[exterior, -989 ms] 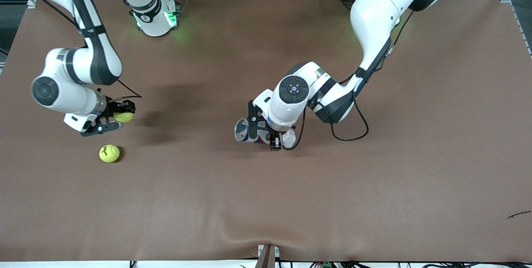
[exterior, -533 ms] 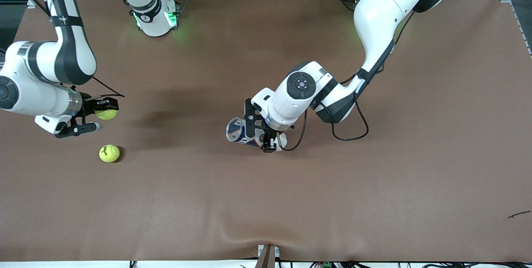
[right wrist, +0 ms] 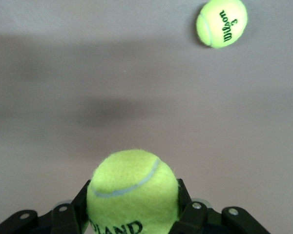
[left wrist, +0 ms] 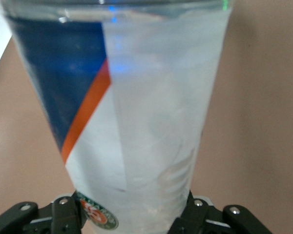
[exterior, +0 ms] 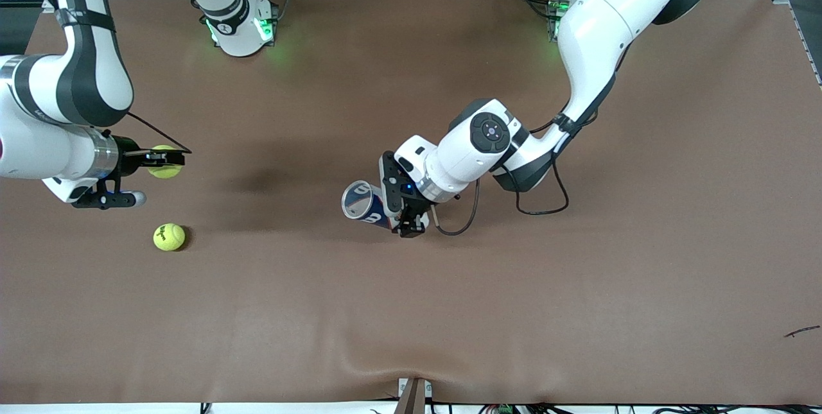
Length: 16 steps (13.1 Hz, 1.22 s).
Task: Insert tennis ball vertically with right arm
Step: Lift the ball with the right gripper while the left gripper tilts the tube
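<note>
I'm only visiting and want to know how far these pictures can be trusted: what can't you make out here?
- Inside of the clear tube: front view shows only its open mouth; contents unseen.
- Tube top: cut off in left wrist view.
- Held tennis ball: lettering cut by the right wrist view's edge.
- Right arm: cropped at the front view's edge.

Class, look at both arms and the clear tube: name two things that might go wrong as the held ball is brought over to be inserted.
1. The clear plastic ball tube with blue and orange label, held by the left gripper, is tilted, mouth facing up at a slant; a vertical drop could miss.
2. The right gripper holds the yellow-green tennis ball near its fingertips; it may slip out over the brown table, where a second yellow-green tennis ball lies.
</note>
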Each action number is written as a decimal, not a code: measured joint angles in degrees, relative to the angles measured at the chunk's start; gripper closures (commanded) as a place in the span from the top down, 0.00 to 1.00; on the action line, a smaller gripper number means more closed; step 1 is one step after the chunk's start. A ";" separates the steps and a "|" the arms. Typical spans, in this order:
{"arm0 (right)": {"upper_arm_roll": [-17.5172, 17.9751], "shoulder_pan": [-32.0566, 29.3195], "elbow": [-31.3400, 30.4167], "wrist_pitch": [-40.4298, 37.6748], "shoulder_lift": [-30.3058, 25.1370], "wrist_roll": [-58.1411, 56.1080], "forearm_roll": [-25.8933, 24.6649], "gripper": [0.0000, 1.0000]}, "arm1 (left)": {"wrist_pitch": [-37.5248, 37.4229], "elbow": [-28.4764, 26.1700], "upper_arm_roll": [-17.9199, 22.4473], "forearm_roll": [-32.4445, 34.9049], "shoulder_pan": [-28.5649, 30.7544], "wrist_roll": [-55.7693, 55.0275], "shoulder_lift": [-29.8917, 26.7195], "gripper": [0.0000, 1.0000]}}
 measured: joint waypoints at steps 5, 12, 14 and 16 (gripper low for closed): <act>0.63 6.19 7.18 -4.35 -0.02 7.90 6.00 0.36 | 5.08 -2.97 -1.36 -6.09 0.03 0.00 0.30 0.72; 0.72 13.80 16.67 -6.45 -0.07 26.60 8.87 0.36 | 6.18 -3.70 -2.16 -13.81 0.30 2.03 0.42 0.71; 0.71 14.76 17.54 -6.49 -0.05 30.03 8.87 0.36 | 6.20 -3.94 -3.03 -15.11 1.97 4.73 1.75 0.71; 0.48 14.85 17.68 -6.49 0.14 32.49 8.79 0.36 | 6.46 -3.95 -4.33 -16.82 3.99 7.08 3.33 0.70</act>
